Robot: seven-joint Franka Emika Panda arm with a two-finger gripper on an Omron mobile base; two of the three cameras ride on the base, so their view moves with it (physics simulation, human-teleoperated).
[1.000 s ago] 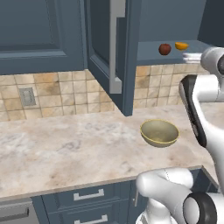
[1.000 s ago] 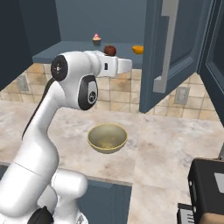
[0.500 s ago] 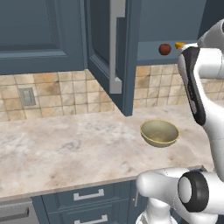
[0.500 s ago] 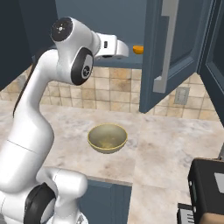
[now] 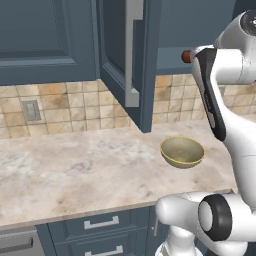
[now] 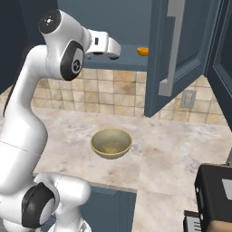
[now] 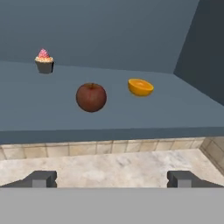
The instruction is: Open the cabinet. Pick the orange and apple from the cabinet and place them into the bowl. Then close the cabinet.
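Observation:
The cabinet point(image 5: 125, 60) hangs over the counter with its door point(image 6: 176, 50) swung open. On its shelf point(image 7: 131, 118) lie the dark red apple point(image 7: 91, 97) and, a little right and farther back, the orange point(image 7: 140, 87). From the base views, the apple point(image 5: 186, 56) peeks out from behind my arm and the orange point(image 6: 142, 51) lies right of my hand. My gripper point(image 7: 112, 179) is open and empty, level with the shelf edge, short of the fruit. The golden bowl point(image 5: 182, 151) sits on the counter below, also seen as the bowl point(image 6: 111, 142).
A pink-topped cupcake point(image 7: 44, 61) stands at the back left of the shelf. The open door's long silver handle point(image 5: 131, 50) juts out over the marbled counter point(image 5: 75, 170). Blue drawers point(image 5: 100, 225) run below the counter. A dark box point(image 6: 215, 195) sits at the lower right.
My arm has lifted the hand from below the shelf up to shelf height, facing the open cabinet. It now hides the cupcake in the right base view. The fingers stayed open.

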